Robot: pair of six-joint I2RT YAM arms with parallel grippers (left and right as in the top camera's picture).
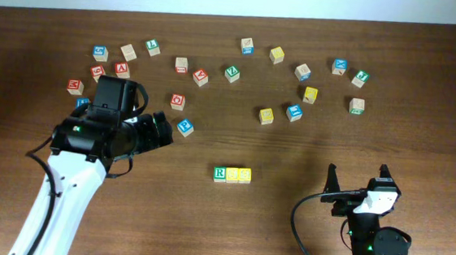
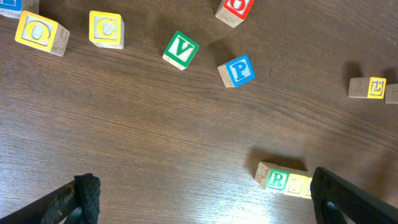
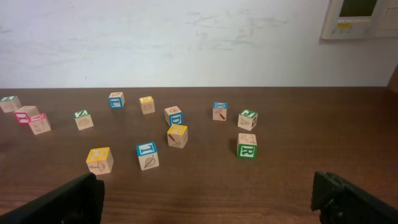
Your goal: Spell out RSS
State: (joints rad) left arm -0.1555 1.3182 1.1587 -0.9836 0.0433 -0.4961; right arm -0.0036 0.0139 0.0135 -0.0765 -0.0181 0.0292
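The R cube (image 1: 219, 173) and two yellow cubes (image 1: 232, 174), their letters too small to read, sit touching in a row on the table (image 1: 203, 231), well apart from the scattered spares. The left jaws stand apart and empty, up-left of the row; the right jaws, likewise apart and empty, wait at front right. The wooden cubes look light, stiff and smooth. Any correction is likely best made by pinching one cube across its free opposite faces, since touching neighbours would shift.

matt wood-grain table (image 1: 302, 223), wooden cubes (image 1: 232, 174)
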